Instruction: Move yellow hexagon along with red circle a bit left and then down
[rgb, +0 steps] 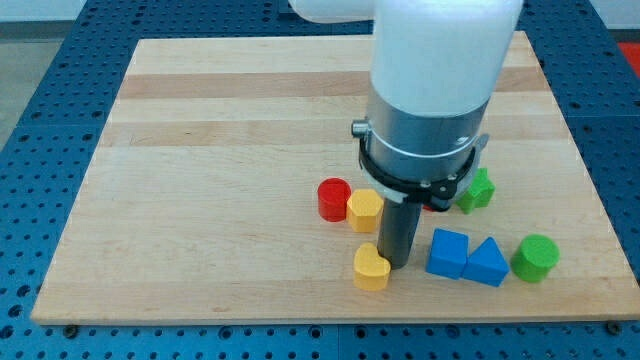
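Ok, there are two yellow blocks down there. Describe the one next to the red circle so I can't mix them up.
Start at my rod, low and right of centre on the wooden board. The yellow hexagon sits just to the view's left of it, touching the red circle. The other yellow block lies lower, beside my tip, touching no red.

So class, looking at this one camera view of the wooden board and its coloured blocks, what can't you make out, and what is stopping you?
1. My tip: its very end merges with the dark rod by the lower yellow heart-like block; contact cannot be judged.
2. Small red block: mostly hidden behind the arm's grey collar; shape unknown.
3. Green star-like block: left part covered by the collar.
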